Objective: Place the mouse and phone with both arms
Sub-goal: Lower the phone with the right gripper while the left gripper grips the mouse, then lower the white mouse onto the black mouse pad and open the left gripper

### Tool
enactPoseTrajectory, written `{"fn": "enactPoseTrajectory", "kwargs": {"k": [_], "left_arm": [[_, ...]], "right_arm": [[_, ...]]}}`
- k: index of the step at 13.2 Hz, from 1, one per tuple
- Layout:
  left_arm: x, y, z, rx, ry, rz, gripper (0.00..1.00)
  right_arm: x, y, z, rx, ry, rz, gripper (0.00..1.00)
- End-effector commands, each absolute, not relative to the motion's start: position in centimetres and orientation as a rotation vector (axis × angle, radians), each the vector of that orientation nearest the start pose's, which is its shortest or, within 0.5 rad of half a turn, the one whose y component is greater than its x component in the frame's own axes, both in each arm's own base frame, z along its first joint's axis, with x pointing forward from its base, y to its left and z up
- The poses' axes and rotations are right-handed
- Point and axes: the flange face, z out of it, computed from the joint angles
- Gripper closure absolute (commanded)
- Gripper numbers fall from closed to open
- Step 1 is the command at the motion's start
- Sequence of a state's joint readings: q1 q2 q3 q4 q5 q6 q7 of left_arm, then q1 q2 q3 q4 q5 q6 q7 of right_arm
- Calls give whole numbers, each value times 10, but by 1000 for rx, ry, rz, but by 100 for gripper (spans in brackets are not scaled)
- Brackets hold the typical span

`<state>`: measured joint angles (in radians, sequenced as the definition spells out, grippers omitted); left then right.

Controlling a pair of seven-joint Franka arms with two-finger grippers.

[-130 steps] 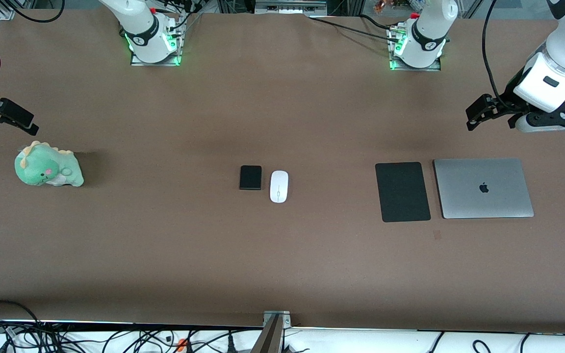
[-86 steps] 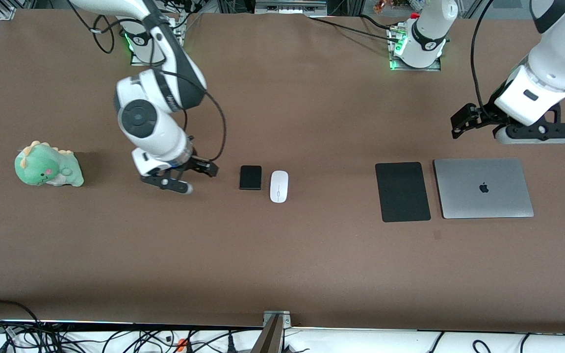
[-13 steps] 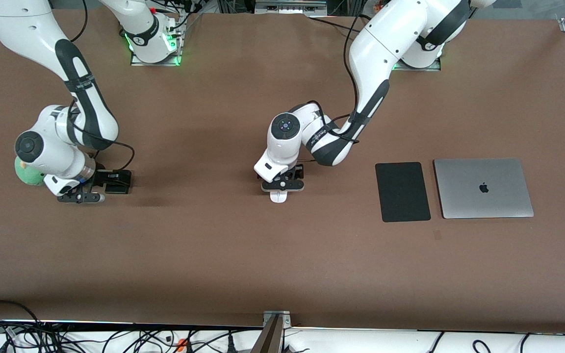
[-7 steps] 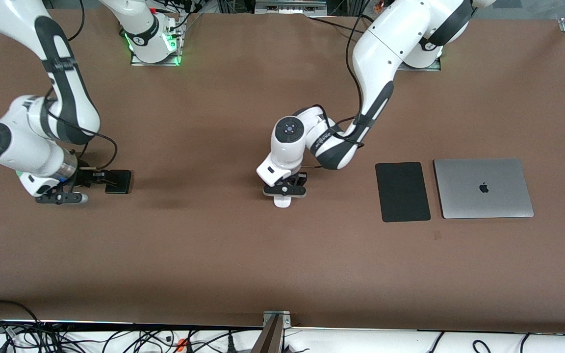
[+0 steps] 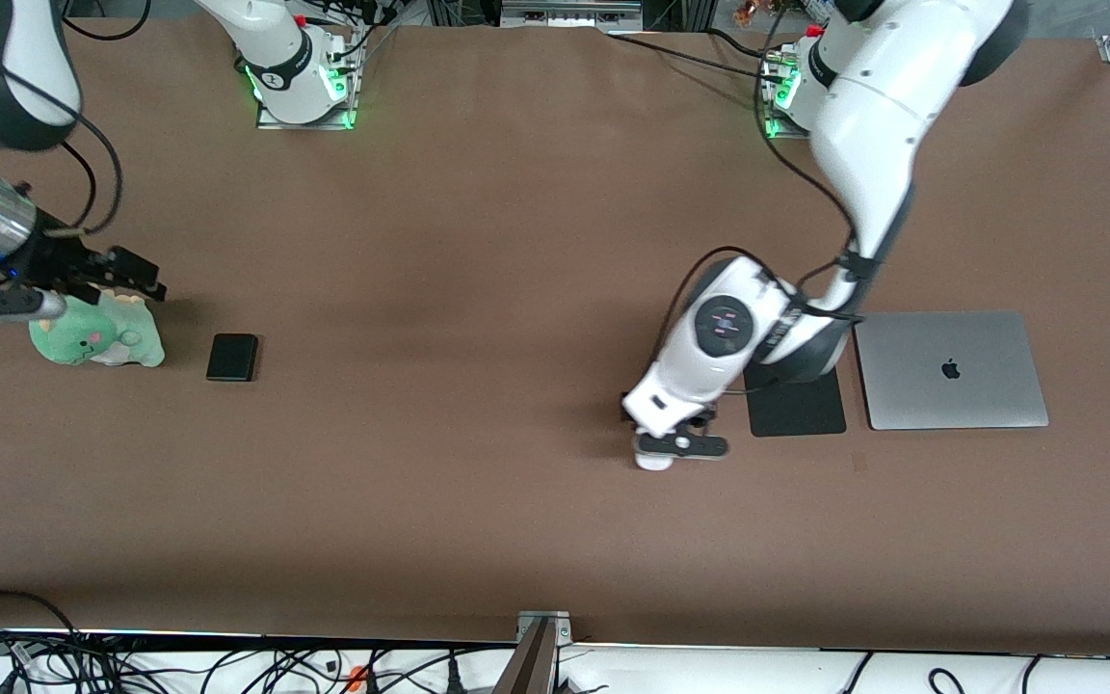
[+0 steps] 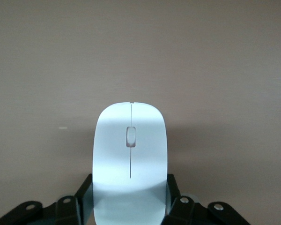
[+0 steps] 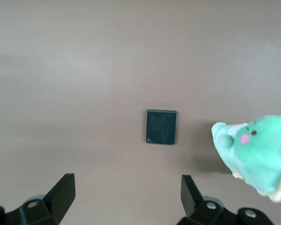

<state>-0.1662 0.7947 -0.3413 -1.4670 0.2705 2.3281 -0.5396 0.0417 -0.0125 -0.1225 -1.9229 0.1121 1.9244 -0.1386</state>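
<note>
Left wrist view shows the left gripper (image 6: 129, 208) clamped on the flanks of the mouse (image 6: 129, 159) — glossy white, light and likely slippery, so mid-body sides look the safest hold — at lower centre of the front frame, beside the black pad (image 5: 799, 410). Right gripper (image 5: 136, 280), at that frame's left edge, hangs empty with its 2 fingers spread wide over the green plush (image 5: 97, 335); the phone (image 5: 232, 357) — a stiff black slab — lies flat just beside the plush.

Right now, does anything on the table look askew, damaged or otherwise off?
Nothing stands out. The phone lies flat and square beside the green plush toy, with the open right tool above the toy. The left tool grips the mouse evenly, near the black pad and closed laptop.
</note>
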Motion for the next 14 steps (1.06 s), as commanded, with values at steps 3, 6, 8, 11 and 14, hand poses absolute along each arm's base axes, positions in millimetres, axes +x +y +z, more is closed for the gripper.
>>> {"fn": "enactPoseTrajectory", "kwargs": {"k": [3, 6, 8, 11, 14], "left_arm": [[593, -192, 260, -3092, 244, -11, 78], [579, -139, 243, -3072, 243, 75, 78], [579, -116, 218, -3095, 181, 110, 77], [576, -100, 197, -3112, 142, 125, 72], [576, -100, 179, -3129, 133, 140, 13]], "right_arm": [[541, -45, 590, -3094, 39, 66, 0], [535, -47, 618, -3110, 35, 81, 0], [535, -49, 622, -3133, 36, 79, 0], [534, -49, 621, -3134, 38, 96, 0], [534, -49, 621, -3135, 36, 96, 0]]}}
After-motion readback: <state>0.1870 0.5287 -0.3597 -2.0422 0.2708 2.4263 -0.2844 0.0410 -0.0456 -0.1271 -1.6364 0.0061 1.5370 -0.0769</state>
